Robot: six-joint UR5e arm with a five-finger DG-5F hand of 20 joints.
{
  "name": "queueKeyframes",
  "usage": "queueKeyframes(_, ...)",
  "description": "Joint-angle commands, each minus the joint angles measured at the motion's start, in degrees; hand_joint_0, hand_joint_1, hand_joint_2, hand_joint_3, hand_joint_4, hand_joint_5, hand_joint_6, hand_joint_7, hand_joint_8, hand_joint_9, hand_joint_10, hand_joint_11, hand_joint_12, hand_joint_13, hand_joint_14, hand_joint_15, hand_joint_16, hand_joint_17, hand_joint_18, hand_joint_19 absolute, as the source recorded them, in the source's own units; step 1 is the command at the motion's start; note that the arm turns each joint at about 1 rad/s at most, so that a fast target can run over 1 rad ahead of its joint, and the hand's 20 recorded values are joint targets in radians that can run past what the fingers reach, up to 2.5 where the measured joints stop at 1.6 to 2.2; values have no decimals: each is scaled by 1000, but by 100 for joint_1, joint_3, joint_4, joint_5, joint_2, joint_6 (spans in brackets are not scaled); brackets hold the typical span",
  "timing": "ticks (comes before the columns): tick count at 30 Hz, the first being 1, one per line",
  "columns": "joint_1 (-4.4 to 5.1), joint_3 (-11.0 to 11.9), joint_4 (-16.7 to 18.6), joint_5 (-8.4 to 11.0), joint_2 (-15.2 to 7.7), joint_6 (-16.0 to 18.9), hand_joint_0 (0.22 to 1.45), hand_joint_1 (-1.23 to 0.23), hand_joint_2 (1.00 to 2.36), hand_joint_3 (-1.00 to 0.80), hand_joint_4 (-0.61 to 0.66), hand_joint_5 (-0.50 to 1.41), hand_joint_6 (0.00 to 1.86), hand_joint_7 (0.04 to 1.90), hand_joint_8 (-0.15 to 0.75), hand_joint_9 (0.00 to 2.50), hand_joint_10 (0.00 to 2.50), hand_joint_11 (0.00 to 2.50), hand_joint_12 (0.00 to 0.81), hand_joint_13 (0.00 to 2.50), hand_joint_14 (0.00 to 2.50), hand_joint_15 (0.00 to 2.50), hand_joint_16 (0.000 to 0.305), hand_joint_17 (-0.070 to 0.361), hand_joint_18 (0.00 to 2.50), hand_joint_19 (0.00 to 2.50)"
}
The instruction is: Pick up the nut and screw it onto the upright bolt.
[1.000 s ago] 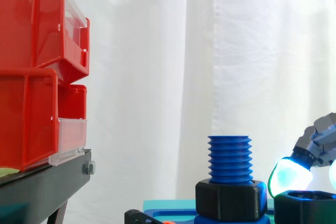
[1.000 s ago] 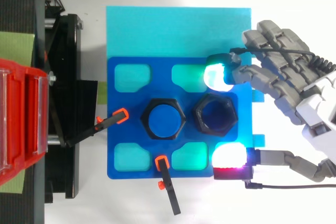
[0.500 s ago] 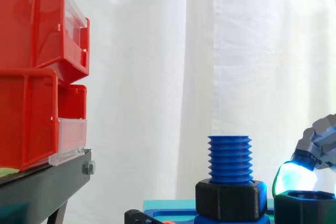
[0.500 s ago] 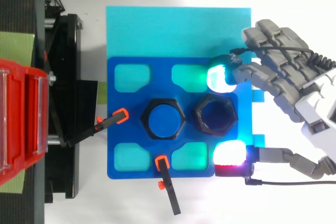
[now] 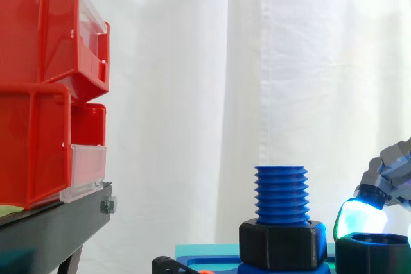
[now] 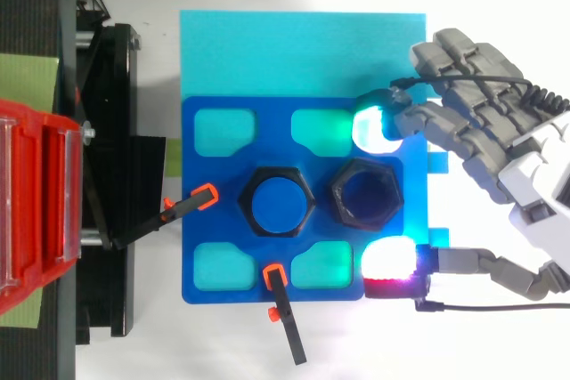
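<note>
A blue threaded bolt (image 5: 280, 195) stands upright on the blue base plate (image 6: 214, 175), with a black hex collar (image 6: 278, 201) round its foot. The loose black nut (image 6: 363, 201) rests on the plate just right of the bolt; its top edge is seen at the lower right of the side view as nut (image 5: 372, 253). My hand (image 6: 485, 144) reaches in from the right and straddles the nut: a fingertip glowing green-white (image 6: 374, 126) lies beyond it, and a thumb tip glowing white and magenta (image 6: 389, 265) lies on the near side. Neither pad touches the nut, and the fingers are fairly straight.
Stacked red bins (image 5: 45, 88) sit on a black stand (image 5: 58, 222) at the left. Two black clamps with orange tips (image 6: 201, 198) hold the base plate along its left and front edges. A cyan sheet (image 6: 294, 51) lies under the plate.
The hand has hardly moved and its glowing fingertip is still about as far from the nut. The nut and bolt have not moved.
</note>
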Motion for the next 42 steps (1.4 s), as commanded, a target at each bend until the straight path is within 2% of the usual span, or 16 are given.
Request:
queueKeyframes(1, -12, -6, -3, -1, 2, 0, 367, -786, 1000, -500, 307, -291, 503, 884, 329, 99, 0, 0, 458, 103, 0, 0, 73, 164, 159, 0)
queueKeyframes(6, -30, 3, -3, -54, -7, 0, 371, -778, 1000, -500, 307, -292, 503, 884, 330, 99, 0, 0, 457, 105, 0, 0, 73, 163, 162, 0)
queueKeyframes(10, -65, -6, -3, -186, -7, -106, 373, -772, 1000, -500, 307, -291, 503, 884, 329, 100, 0, 0, 456, 107, 0, 0, 72, 163, 163, 0)
queueKeyframes(18, -74, 3, 6, -204, -25, -211, 392, -757, 1000, -500, 300, -290, 503, 888, 325, 102, 0, 0, 447, 115, 0, 0, 70, 158, 158, 0)
queueKeyframes(25, -74, 3, 15, -309, -60, -264, 415, -740, 1000, -500, 295, -286, 503, 901, 317, 109, 0, 0, 436, 122, 0, 0, 68, 153, 166, 0)
queueKeyframes(27, -82, -6, 15, -318, -60, -264, 422, -768, 1000, -500, 311, -275, 503, 899, 327, 160, 0, 0, 435, 180, 0, 0, 67, 152, 243, 0)
queueKeyframes(33, -82, 3, 24, -318, -60, -273, 495, -745, 1000, -500, 330, -252, 504, 1021, 321, 257, 0, 0, 404, 259, 0, 0, 60, 135, 341, 0)
queueKeyframes(38, -82, -6, 6, -318, -60, -273, 528, -740, 1000, -500, 349, -228, 503, 1253, 326, 326, 0, 22, 387, 323, 0, 0, 57, 127, 408, 0)
queueKeyframes(42, -82, 3, 6, -318, -51, -282, 535, -733, 1000, -500, 350, -218, 502, 1364, 336, 361, 0, 55, 387, 346, 0, 0, 56, 126, 441, 0)
